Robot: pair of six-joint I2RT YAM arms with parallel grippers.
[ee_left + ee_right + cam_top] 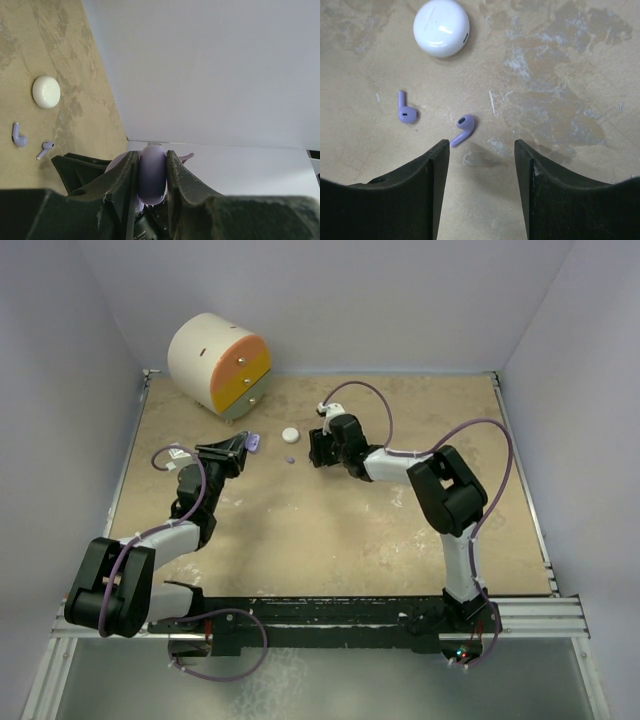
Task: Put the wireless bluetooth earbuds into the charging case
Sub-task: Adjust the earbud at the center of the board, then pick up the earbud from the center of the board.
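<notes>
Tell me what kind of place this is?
Probably a robot test booth, not a home: plain white walls box in a table, two arms are bolted at its near edge, and small props lie there, like purple earbuds and a white case.

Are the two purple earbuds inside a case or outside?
Outside: both small purple earbuds lie on the beige table near the round white case.

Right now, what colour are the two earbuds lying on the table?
Both earbuds are lilac purple, clearest in the right wrist view.
</notes>
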